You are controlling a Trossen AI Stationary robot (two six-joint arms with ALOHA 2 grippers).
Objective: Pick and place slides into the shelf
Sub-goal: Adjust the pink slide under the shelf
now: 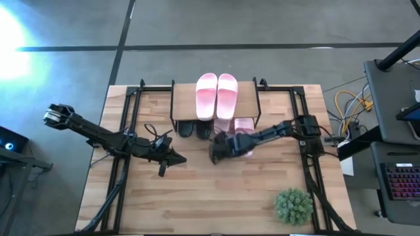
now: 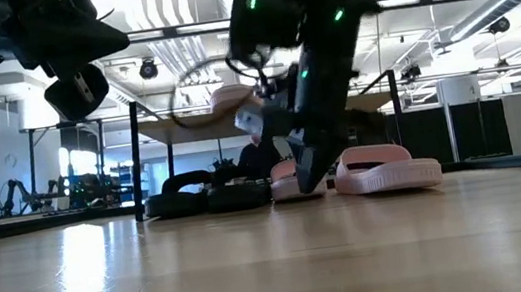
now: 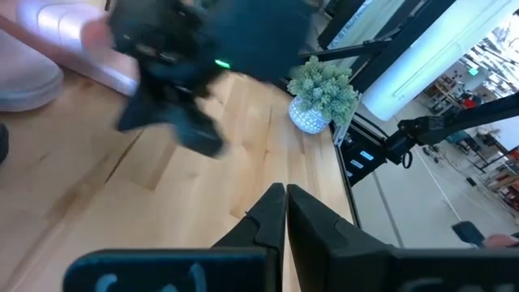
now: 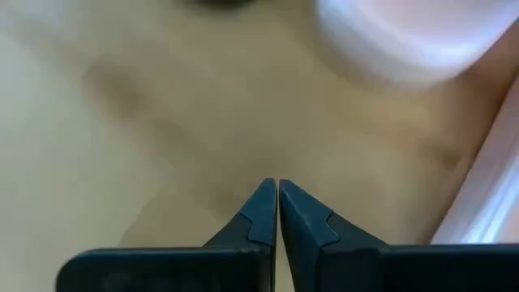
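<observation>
High view over the counter (image 1: pixel 216 196): two light pink slides (image 1: pixel 216 95) lie side by side on the top board of the shelf (image 1: pixel 246 105), and a black pair (image 1: pixel 192 129) sits beneath it at the left, toes poking out from the board's front edge. The last pink pair (image 1: pixel 241 124) rests at the right of the black pair, partly under the board and partly out in front, so the job looks nearly finished; judging by this, only a final nudge of that pair, if anything, remains.

The right pincer (image 1: pixel 216 149) hangs low over the counter just in front of the shelf, its fingers clenched together on nothing, as the right wrist view confirms with bare wood under the tips. The pink pair lies just beside it, toward the shelf; the low view shows one pink slide (image 2: pixel 386 168) flat on the counter right next to the descending arm, whether touching it cannot be told.

The left pincer (image 1: pixel 172 158) waits nearby at the counter's middle left, fingers likewise pressed together and empty, well clear of the footwear.
</observation>
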